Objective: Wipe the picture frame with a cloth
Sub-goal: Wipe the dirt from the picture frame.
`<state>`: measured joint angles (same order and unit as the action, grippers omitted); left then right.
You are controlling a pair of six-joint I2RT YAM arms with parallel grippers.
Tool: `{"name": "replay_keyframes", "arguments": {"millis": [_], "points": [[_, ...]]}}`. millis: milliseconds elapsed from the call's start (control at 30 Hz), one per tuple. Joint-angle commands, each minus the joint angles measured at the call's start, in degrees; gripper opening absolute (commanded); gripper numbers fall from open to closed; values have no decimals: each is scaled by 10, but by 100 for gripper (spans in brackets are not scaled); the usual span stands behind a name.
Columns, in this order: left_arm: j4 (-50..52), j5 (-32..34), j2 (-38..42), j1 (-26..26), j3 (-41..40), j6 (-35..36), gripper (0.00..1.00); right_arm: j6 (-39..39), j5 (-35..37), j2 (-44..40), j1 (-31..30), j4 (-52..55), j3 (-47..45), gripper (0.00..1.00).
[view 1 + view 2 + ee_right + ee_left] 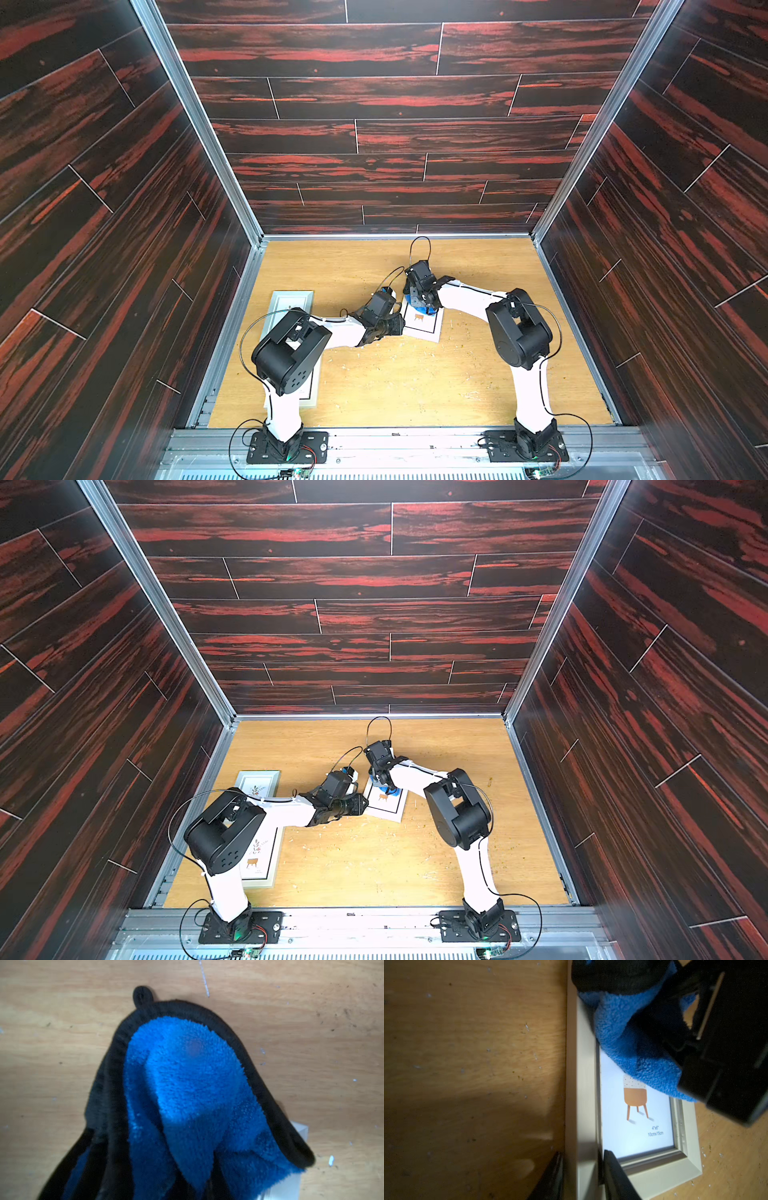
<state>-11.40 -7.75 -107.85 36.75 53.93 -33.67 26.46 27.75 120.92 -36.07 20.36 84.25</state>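
A small white picture frame (426, 328) (388, 808) with a chair print lies flat mid-table. My left gripper (397, 325) (360, 805) is part open around one of its side rails (586, 1105), with one finger (612, 1172) on the inner side and the other on the outer edge. The bright blue cloth (423, 310) (394, 791) with black edging is bunched on the frame's far part. My right gripper (417, 300) (380, 780) is shut on the cloth (623, 1028) (193, 1076) and holds it down on the glass. Cloth hides that gripper's fingers in the right wrist view.
Two more picture frames lie at the left: one near the left wall (291, 301) (257, 783) and one under the left arm (309, 392) (259, 860). Pale specks dot the wooden table (415, 382). Dark panelled walls enclose three sides.
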Motion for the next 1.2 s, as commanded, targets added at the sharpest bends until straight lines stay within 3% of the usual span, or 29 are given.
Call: {"name": "replay_keyframes", "arguments": {"millis": [0, 100, 233, 367, 467, 567, 700, 933, 1033, 1167], "points": [[113, 20, -10, -3, -28, 3, 36, -5, 34, -10, 27, 33, -22, 0], [108, 19, -11, -3, -29, 2, 36, -10, 19, -30, 39, 17, -51, 0], [109, 12, -17, -3, -25, 1, 36, -2, -26, -9, 23, 6, -22, 0], [114, 19, -9, -3, -28, 3, 36, 5, -26, 30, 4, 31, 46, 0], [114, 23, -5, -4, -30, 4, 36, -3, 1, 30, 5, 40, 46, 0], [114, 25, -6, -4, -29, 4, 36, -4, 34, 7, 28, 50, 7, 0], [114, 25, -6, -4, -27, 4, 36, -6, -19, -65, 49, -1, -102, 0], [110, 24, -12, -4, -28, 2, 36, 33, -69, -123, -39, -14, -200, 0], [109, 24, -12, -5, -30, 3, 36, 36, -68, -128, -44, -26, -213, 0], [107, 20, -16, -5, -28, 1, 36, 19, -11, -105, -14, 5, -159, 0]]}}
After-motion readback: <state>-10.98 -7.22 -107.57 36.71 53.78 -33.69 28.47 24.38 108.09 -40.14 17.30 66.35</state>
